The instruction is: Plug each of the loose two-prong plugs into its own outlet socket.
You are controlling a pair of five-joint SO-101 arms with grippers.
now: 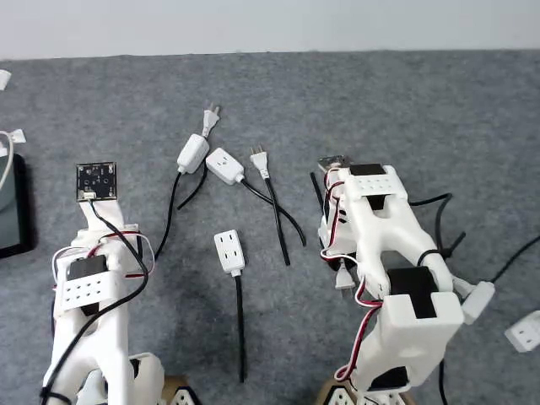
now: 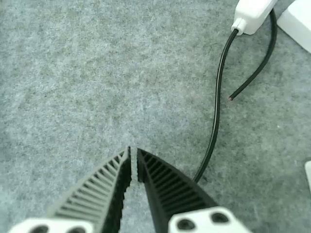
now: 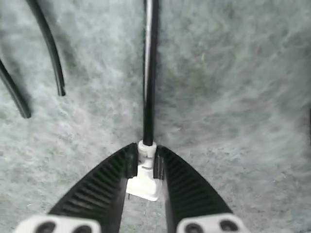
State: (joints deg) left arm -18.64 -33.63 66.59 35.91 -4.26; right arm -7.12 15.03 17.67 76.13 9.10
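Note:
My right gripper (image 3: 144, 165) is shut on a small white two-prong plug (image 3: 144, 180) just above the grey carpet, its black cord (image 3: 149, 73) running straight away from the fingers. Low over bare carpet, my left gripper (image 2: 133, 154) is shut with nothing in it. A white outlet block (image 2: 252, 14) and its black cord (image 2: 217, 97) lie beyond it. From above, a white three-socket outlet (image 1: 229, 251) lies between the arms. A second outlet (image 1: 224, 164), a white block (image 1: 192, 152), and loose plugs (image 1: 211, 114) (image 1: 258, 159) lie farther back.
Black cords (image 1: 283, 215) cross the carpet between the arms, and two cut cord ends (image 3: 60, 90) lie near the held plug. More white outlets (image 1: 527, 332) (image 1: 479, 297) sit at the right edge. A dark flat device (image 1: 13, 207) lies at the far left.

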